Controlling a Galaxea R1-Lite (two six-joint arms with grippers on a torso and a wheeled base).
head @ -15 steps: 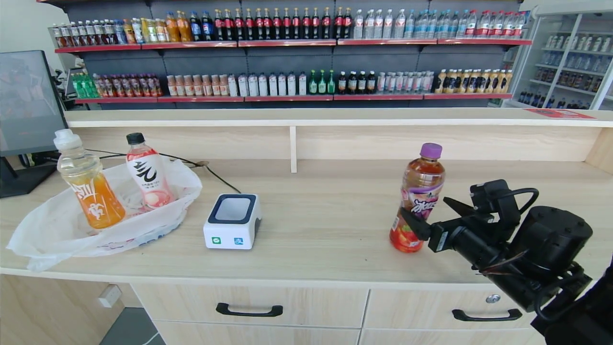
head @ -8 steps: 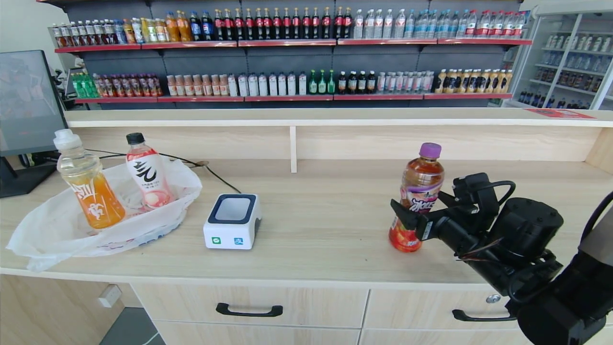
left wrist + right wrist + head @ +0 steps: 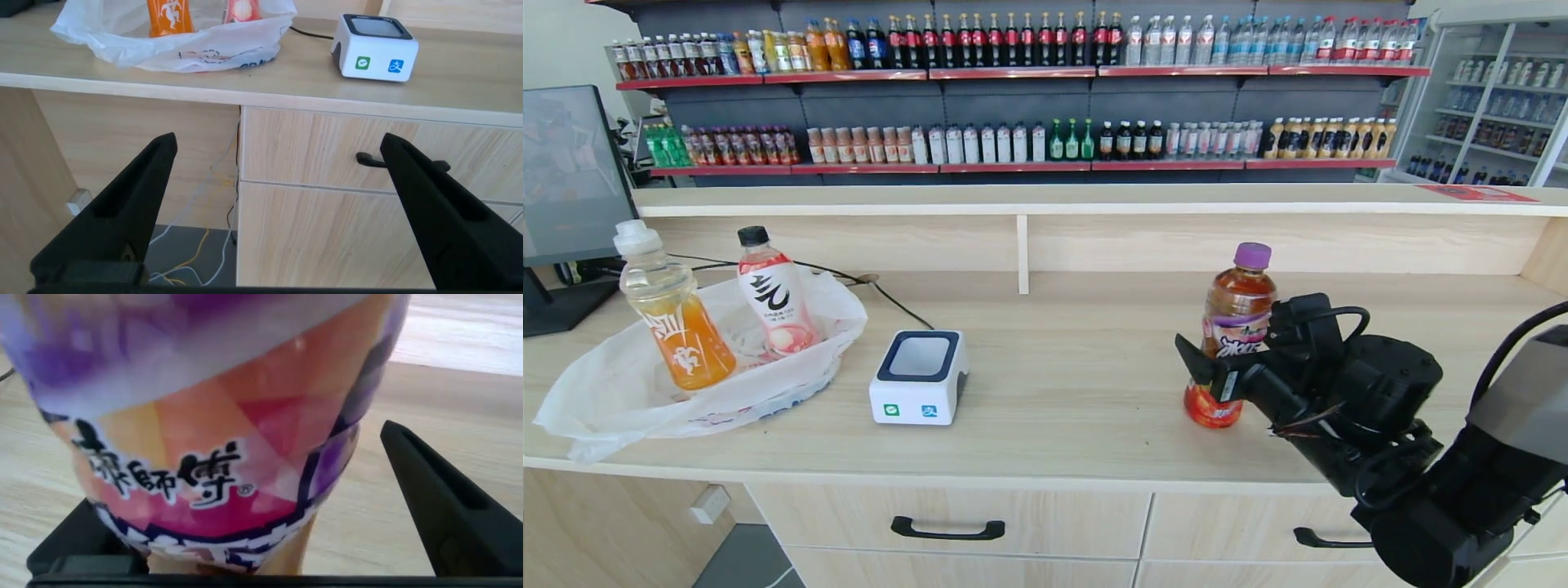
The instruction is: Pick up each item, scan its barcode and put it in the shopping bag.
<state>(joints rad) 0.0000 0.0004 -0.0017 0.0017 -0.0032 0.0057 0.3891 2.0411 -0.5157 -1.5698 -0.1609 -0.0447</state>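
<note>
The right claw is open, one finger on each side of the purple-capped tea bottle at label height. In the right wrist view a gap shows between the bottle and one finger, so I judge it is not gripped yet. The bottle stands upright on the surface, long axis vertical, well to the right of the scanner and shopping bag. The right arm is far nearer; the left claw, also open, hangs before the drawers.

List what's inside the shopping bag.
Two bottles stand in the shopping bag: an orange drink bottle and a pink bottle. The bag's folds cover anything lying lower.
</note>
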